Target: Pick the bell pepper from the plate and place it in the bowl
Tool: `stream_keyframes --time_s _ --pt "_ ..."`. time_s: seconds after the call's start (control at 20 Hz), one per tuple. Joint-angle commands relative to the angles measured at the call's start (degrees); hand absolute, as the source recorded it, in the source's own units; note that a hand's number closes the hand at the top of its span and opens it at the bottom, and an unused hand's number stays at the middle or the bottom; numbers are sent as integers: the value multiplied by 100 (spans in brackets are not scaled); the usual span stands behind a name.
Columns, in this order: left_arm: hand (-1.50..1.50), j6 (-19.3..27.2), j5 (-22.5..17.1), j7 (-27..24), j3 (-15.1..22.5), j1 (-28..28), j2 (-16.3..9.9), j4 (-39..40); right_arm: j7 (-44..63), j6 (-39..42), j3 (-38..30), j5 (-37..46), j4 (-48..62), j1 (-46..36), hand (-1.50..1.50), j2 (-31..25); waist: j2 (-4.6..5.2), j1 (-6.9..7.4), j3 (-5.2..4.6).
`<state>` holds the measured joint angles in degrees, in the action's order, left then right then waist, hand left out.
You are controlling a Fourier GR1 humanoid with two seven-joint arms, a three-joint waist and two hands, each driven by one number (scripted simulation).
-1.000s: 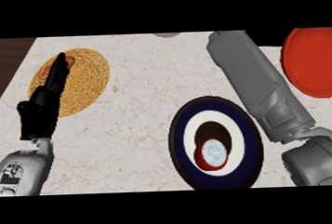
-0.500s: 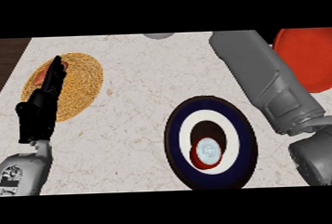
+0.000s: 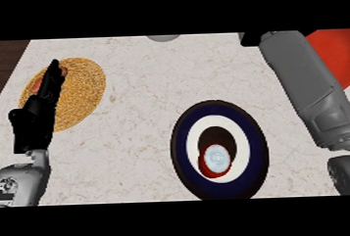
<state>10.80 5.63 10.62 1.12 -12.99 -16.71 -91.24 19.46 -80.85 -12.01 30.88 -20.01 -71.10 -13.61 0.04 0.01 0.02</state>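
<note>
Bell pepper point(image 3: 215, 160) sits unpicked on navy-ringed plate point(image 3: 180, 139) at five o'clock. My right hand point(image 3: 250, 37), at one o'clock beside the red bowl point(image 3: 338, 50), is mostly hidden and I cannot tell its grip. My left hand point(image 3: 35, 120) rests open at nine. Next, I judge, the right hand must come to the pepper and grasp it.

right hand out of frame, red bowl point(image 3: 335, 55) partly behind forearm point(image 3: 307, 86)

right forearm point(image 3: 307, 81) swung further right (slightly)
</note>
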Motion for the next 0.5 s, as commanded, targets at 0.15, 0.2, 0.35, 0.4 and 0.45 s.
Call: stream_keyframes --time_s 0.15,0.2,0.35,0.4,0.45 --pt "0 -179 -104 -112 -192 -109 -87 202 -330 -486 -264 -188 -969 1300 150 -475 46 52 4" --pt "0 -35 93 -52 -13 -130 52 162 -386 -487 -286 -233 -1272 1593 150 -454 29 12 5" --pt "0 96 297 54 155 -219 193 54 -412 -303 -384 -327 -1015 1828 150 -842 45 60 7" --pt "0 -304 -151 144 -201 -95 -152 -151 -438 -346 -469 -380 -960 2023 150 -931 56 133 10" --pt "0 -143 30 96 19 -123 85 -107 -411 -298 -527 -284 -529 1835 150 -1061 56 126 5"
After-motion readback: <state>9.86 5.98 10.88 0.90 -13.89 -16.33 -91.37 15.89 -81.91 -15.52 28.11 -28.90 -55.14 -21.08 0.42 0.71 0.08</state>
